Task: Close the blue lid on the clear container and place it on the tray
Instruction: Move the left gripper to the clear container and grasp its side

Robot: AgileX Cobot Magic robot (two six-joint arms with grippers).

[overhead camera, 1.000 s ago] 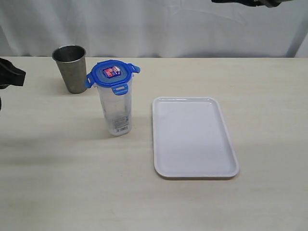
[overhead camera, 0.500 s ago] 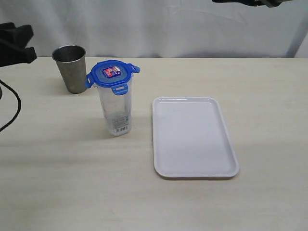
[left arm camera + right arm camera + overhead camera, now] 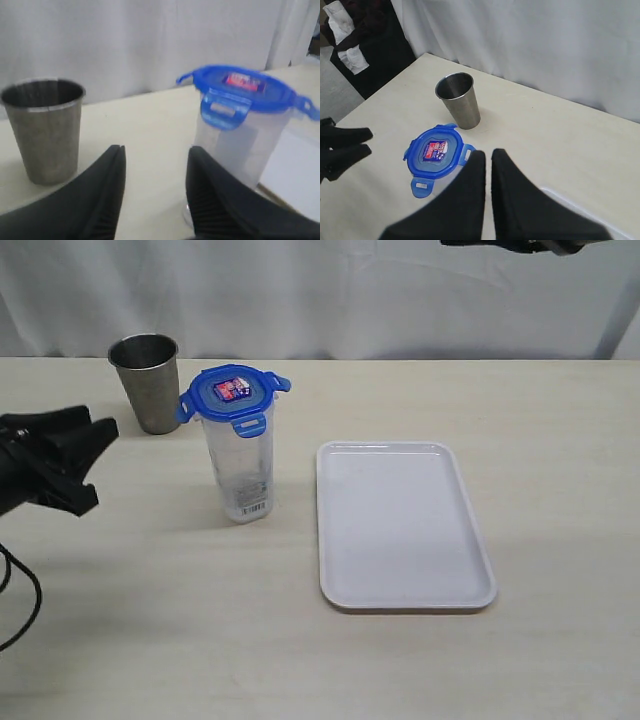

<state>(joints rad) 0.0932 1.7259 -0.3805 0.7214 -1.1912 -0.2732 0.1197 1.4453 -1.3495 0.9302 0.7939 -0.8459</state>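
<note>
Sitting on the container (image 3: 240, 465) with side flaps splayed, the lid (image 3: 233, 392) looks not fully latched; the tray (image 3: 400, 525) lies just beside the container. The left tool (image 3: 98, 464) gapes empty near the container, likely to steady it, while the right tool (image 3: 486, 155) hangs closed above.

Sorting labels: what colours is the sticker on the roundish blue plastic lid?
Sticker: red and blue; right wrist view.

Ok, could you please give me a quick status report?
Left hand open, empty, beside container. Right hand shut, overhead. Lid on container, left of tray. Cup behind, not blocking.
</note>
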